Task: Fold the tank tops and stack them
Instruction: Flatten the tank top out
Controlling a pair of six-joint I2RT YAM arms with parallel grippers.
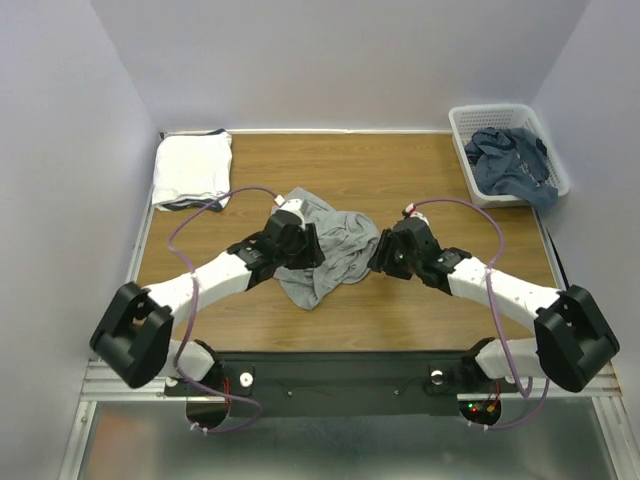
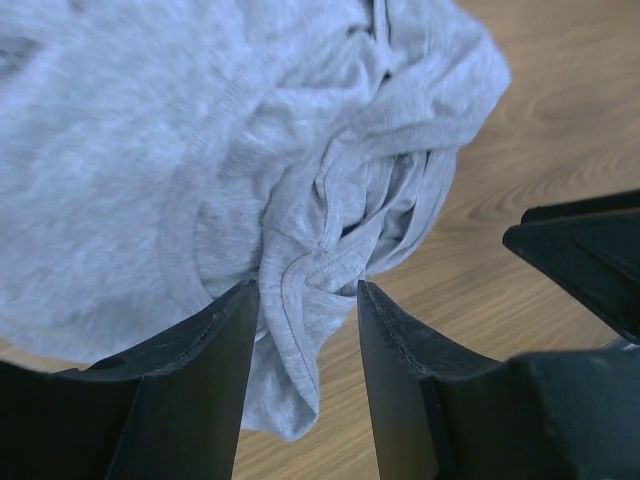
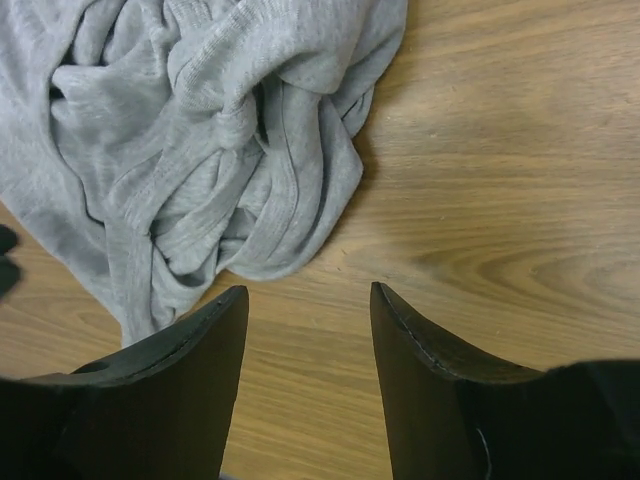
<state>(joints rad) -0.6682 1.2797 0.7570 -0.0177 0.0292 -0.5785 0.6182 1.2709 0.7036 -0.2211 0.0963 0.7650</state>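
Note:
A heather grey tank top [image 1: 340, 245] lies crumpled in the middle of the table. My left gripper [image 1: 306, 250] is on its left side. In the left wrist view, a hemmed fold of the tank top [image 2: 290, 330] lies below the parted fingers of the gripper [image 2: 308, 288], with nothing between them. My right gripper [image 1: 380, 256] sits at the cloth's right edge. It is open [image 3: 308, 290] over bare wood, with the twisted straps [image 3: 220, 130] just ahead and to the left.
A folded white tank top [image 1: 192, 168] rests at the back left corner. A white lattice basket [image 1: 488, 116] at the back right holds a dusty blue garment [image 1: 512, 160]. Walls close in the table's left, back and right sides.

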